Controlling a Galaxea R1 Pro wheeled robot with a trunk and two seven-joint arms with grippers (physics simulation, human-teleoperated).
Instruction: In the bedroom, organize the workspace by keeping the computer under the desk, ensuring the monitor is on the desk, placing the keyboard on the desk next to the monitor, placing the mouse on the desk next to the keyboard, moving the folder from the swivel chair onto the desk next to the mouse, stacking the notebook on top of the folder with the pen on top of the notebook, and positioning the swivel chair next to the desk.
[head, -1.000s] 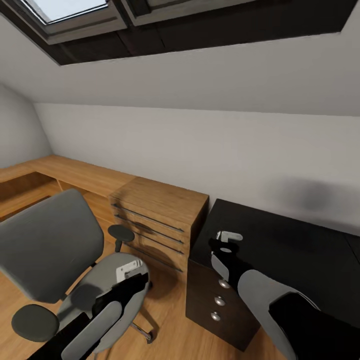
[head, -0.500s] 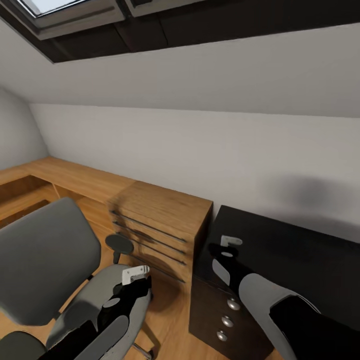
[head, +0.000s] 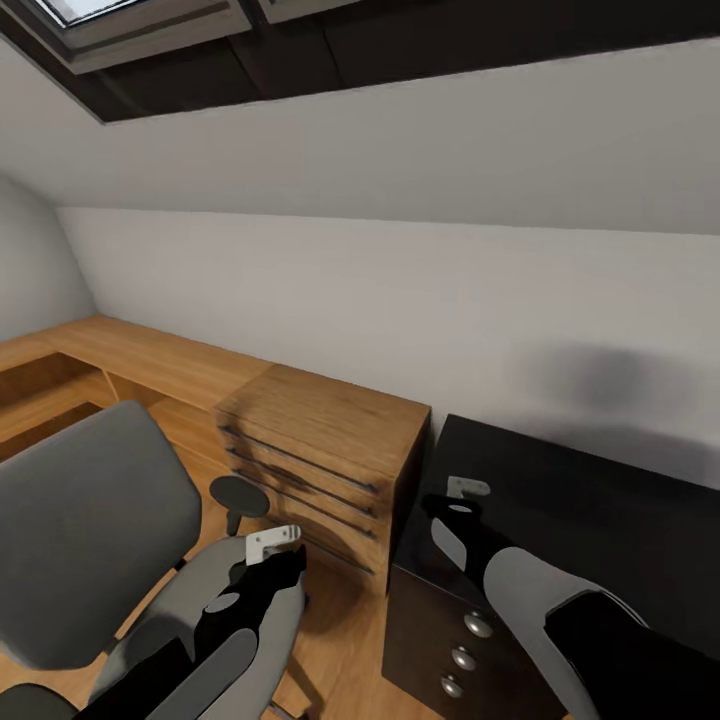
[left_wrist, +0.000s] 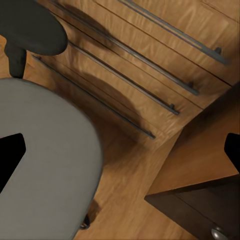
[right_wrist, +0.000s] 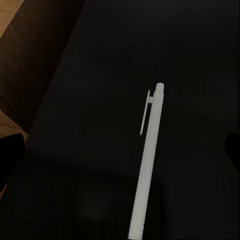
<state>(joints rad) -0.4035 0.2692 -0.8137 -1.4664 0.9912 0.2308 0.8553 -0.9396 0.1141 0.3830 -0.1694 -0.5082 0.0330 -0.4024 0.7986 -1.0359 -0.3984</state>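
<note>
At the near left stands the swivel chair, its grey back turned toward the camera and one black armrest poking out toward the oak drawer unit. The left tool hangs above the bare grey seat; its black fingertips sit at opposite edges of the left wrist view, so it is spread wide and holds nothing. No blue folder lies on the part of the seat that shows.

Right of the drawer unit is a dark cabinet with round knobs and a black tabletop. The right tool hovers over its near left corner, also spread wide and carrying nothing. In the right wrist view the pen lies flat on the black tabletop, clip to the left, between the parted fingertips but apparently below them.

The risks, as I judge them: the pen is thin and round, so closing off-centre or too high could roll it away or flick it toward the tabletop edge. Coming down too far would press the fingertips into the surface. On the left, the arm hangs close over the castored chair, and a careless sweep could push it away from the desk.
</note>
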